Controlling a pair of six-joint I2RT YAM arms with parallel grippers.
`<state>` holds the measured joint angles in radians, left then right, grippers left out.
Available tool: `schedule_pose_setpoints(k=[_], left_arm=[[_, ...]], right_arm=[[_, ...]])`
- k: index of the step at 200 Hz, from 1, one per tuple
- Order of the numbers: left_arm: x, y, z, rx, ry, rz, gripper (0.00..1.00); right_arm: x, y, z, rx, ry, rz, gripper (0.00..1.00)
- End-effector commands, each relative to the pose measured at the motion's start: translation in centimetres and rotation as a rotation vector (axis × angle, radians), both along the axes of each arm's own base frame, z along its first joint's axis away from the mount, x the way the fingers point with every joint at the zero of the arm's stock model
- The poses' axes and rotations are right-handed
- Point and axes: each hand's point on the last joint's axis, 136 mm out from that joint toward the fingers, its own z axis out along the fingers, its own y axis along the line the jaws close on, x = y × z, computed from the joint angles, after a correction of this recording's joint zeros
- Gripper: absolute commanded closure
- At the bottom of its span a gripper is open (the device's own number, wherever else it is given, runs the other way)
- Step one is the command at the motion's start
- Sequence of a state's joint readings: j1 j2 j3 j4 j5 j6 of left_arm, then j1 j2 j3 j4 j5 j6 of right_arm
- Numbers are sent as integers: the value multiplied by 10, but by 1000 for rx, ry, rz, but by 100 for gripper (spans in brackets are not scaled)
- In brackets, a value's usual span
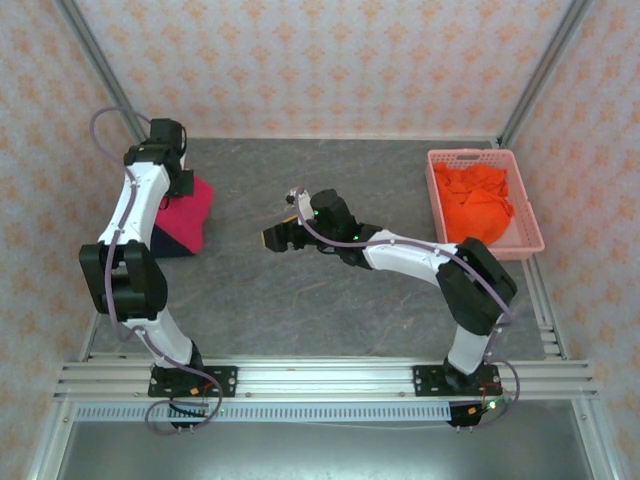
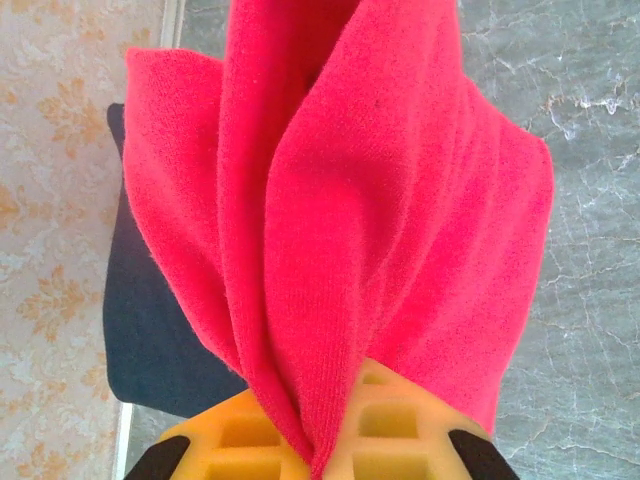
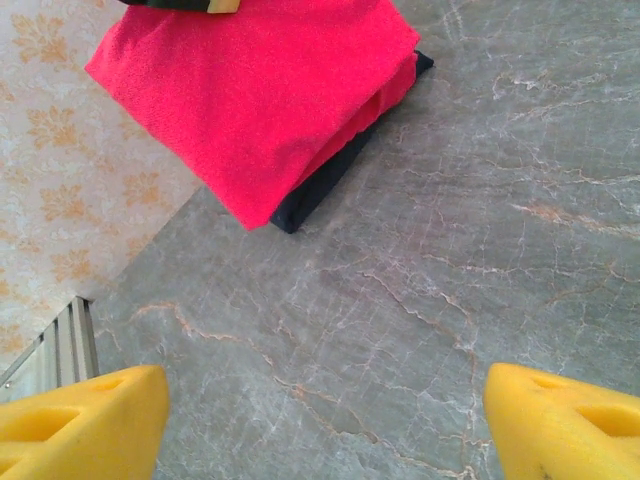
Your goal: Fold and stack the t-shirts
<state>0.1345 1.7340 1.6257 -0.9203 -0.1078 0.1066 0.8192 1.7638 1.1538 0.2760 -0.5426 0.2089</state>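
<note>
The crimson-pink t-shirt (image 1: 192,213) is seen folded on top of the dark navy t-shirt (image 1: 172,246) at the left edge of the table (image 1: 300,300), close to the patterned wall (image 1: 40,150). In the left wrist view its soft, nappy cloth is gathered into long upright pleats. One fold is clenched between the yellow fingers (image 2: 400,420) of the left hand (image 2: 320,445). The navy shirt is laid flat beneath, and a dark edge of it is shown past the pink one's border. The right hand (image 1: 283,238) is held over bare table near the middle, well apart from the stack. Its fingers are spread wide with nothing between them. The bright orange t-shirt (image 1: 478,200) is heaped, crumpled, in the pale pink lattice basket (image 1: 530,238) at the table's far right corner.
</note>
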Motion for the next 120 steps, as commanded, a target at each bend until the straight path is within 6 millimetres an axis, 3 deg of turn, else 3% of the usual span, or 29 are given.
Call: schedule_pose_setpoints(k=[1, 28, 75, 120], left_arm=[[-3, 11, 12, 18, -18, 7, 100], [-2, 30, 11, 35, -26, 58, 100], [-6, 68, -16, 103, 44, 143, 100], [1, 76, -41, 93, 69, 193, 100]], right_arm=[[2, 7, 14, 53, -25, 13, 17], [2, 7, 12, 45, -19, 14, 17], [0, 6, 9, 39, -2, 18, 17], [-1, 5, 8, 37, 5, 15, 17]])
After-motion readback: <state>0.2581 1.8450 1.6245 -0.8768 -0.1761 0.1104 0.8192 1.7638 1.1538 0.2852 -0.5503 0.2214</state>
